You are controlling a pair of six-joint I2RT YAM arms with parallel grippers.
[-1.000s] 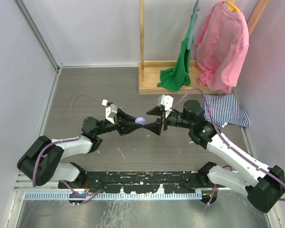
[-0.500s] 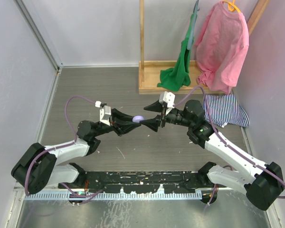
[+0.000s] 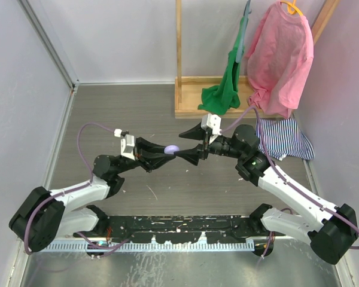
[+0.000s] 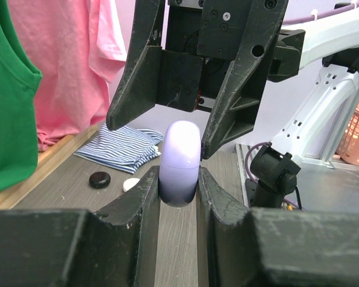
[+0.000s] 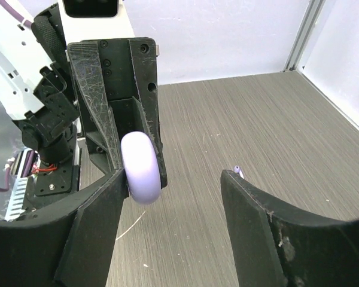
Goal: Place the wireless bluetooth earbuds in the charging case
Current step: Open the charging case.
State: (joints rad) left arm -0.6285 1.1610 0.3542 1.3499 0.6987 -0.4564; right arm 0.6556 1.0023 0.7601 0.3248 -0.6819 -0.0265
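Lilac charging case, edge-on and clear of the tabletop, pinched in the closed jaws of the left gripper at its 9 o'clock. At 3 o'clock, right gripper, jaws spread wide, one fingertip by the case, gripping nothing. In the right wrist view, tiny lilac earbud lying on the tabletop at the case's 3 o'clock.

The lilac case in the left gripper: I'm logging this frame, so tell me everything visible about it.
The lilac case is a smooth, glossy, plastic-looking rounded puck, apparently closed, with no lid gap showing. It stands on edge, clamped across its flat faces by the left gripper and held clear of the table. The open right gripper has just one fingertip by its free half; whether that gripper touches it is unclear.
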